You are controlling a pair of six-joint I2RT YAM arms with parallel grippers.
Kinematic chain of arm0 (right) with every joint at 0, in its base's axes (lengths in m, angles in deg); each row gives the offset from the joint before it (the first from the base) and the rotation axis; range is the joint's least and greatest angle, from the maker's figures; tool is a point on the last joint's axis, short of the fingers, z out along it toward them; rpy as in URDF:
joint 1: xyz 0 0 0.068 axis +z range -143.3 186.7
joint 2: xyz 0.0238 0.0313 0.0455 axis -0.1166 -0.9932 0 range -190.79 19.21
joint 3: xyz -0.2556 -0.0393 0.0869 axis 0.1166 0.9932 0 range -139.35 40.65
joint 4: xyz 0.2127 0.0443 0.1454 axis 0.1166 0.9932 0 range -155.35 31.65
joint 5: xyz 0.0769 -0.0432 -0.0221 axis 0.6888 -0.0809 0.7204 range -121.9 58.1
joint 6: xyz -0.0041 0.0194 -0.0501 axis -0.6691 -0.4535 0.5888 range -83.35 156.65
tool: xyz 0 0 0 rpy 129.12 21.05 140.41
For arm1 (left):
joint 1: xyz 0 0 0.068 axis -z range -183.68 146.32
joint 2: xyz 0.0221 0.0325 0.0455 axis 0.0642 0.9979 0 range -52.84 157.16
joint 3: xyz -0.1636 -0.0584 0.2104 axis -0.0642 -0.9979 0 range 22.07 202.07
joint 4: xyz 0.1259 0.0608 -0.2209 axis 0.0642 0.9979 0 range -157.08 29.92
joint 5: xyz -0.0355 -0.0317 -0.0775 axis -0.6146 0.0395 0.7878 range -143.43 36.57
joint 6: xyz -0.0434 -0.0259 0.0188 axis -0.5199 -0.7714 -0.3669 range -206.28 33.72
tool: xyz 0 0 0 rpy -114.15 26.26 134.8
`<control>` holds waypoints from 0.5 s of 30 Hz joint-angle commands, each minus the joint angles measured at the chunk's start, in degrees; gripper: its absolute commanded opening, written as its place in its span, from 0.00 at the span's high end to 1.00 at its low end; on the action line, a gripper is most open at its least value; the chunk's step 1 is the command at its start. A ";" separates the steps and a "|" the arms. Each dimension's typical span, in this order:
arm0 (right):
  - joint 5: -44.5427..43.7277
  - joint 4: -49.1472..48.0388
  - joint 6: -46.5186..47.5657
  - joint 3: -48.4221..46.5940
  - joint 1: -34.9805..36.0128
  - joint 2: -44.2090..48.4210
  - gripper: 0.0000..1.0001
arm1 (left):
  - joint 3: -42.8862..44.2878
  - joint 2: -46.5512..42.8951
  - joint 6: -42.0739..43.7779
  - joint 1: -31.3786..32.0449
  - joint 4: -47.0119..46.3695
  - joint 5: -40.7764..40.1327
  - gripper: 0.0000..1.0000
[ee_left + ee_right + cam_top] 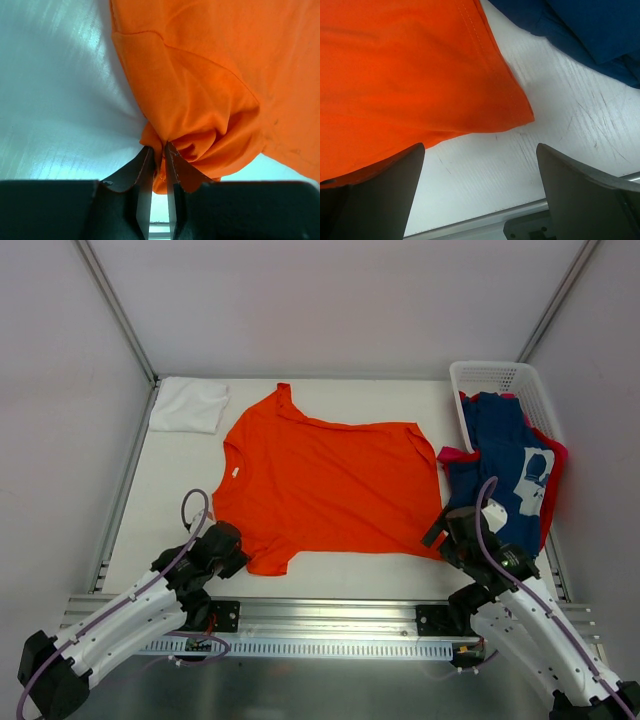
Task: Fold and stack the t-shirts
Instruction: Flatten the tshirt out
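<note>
Orange t-shirt (325, 490) is spread flat on the tabletop (170, 480), near-left corner bunched and pinched in the clenched left tool (159, 150), right tool (480, 146) held released, jaws wide, at the near-right hem corner; white t-shirt (188, 403) is folded far-left, navy t-shirt (505, 455) draped over the basket (490, 372).

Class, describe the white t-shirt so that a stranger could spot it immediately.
Start at the white table and look to its far left corner. The white t-shirt lies there as a small folded bundle. It is the only white, folded shirt; the orange t-shirt beside it lies spread flat.
</note>
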 commanded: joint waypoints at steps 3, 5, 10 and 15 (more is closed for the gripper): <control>-1.55 -1.56 -1.29 1.31 0.29 0.46 0.00 | 2.07 0.77 1.80 1.23 0.90 1.51 0.86; -1.46 -1.74 -1.73 1.67 0.29 0.81 0.00 | 2.16 0.95 2.50 1.32 0.99 1.69 0.87; -1.29 -1.56 -2.26 1.94 0.38 0.99 0.01 | 3.56 0.33 3.91 1.41 1.60 3.09 0.88; -1.64 -1.13 -1.99 1.23 0.47 0.46 0.01 | 11.80 -0.63 6.54 1.50 7.38 8.62 0.92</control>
